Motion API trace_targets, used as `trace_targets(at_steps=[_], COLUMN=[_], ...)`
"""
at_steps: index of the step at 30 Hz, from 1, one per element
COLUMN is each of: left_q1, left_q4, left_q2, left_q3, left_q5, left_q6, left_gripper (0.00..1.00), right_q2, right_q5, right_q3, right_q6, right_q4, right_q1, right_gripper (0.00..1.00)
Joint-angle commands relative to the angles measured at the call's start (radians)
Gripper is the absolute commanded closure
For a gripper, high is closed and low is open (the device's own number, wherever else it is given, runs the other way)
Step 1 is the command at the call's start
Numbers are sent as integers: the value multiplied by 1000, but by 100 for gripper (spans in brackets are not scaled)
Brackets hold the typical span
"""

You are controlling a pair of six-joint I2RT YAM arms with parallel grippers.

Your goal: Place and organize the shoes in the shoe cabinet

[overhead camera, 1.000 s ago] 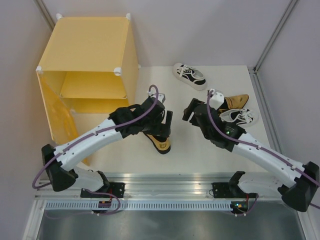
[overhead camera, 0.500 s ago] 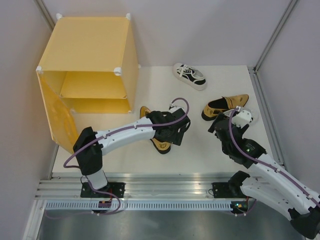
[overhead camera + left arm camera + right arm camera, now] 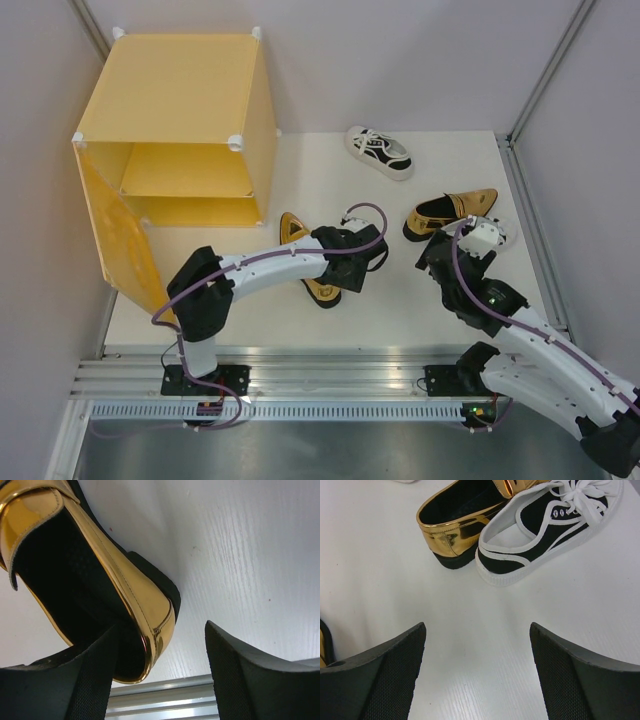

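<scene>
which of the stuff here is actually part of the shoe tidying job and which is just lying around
Part of the job:
centre gold loafer
right gold loafer
far white sneaker
near white sneaker, beside the right loafer
yellow shoe cabinet, door open

Not part of it:
nothing loose, only fixtures: table, metal rail at its near edge

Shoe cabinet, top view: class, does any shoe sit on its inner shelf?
No: the shelf inside the shoe cabinet shows only bare yellow plastic.
</scene>
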Motion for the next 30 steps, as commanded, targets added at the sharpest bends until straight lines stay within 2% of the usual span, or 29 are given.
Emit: trace_targets(at_steps=[1,9,12,13,14,16,19,20,22,23,25,30], left_q1=[-2,10,12,12,12,12,12,10,12,12,10,12], left_q4=[32,33,35,35,33,33,23,11,-5,-19,-36,-89], left_q2=[15,54,51,40,34,12,-46,-84,-126,-165,-213,-382], left_q3=[50,50,27,19,1,-21,-67,-90,-116,-146,-174,-256], left_q5=[-100,-150,-163,-167,-167,-164,-161,-158,-157,-157,-157,-147], left_q6=[-93,-178,-191,-193,-193,-188,-170,-165,-152,-150,-144,-129], left_gripper=[28,34,42,49,50,61,73,74,85,86,98,98], right_q2=[-1,-7,-5,-5,-7,-8,-8,-8,-4,-2,1,5], right_q5=[10,-4,-4,-4,-5,-5,-5,-4,-7,-8,-11,-21], right_q3=[-8,-11,-11,-11,-11,-11,-9,-8,-8,-6,-5,-6], right_q6=[-7,-15,-18,-20,-18,-23,-27,-30,-32,-35,-37,-38], right_q4=[19,21,19,21,21,19,22,22,27,28,31,42], right_q1=[-2,-3,-2,-3,-2,-2,-3,-2,-2,-2,-2,-3], right_gripper=[11,11,11,11,11,11,11,11,11,11,11,11])
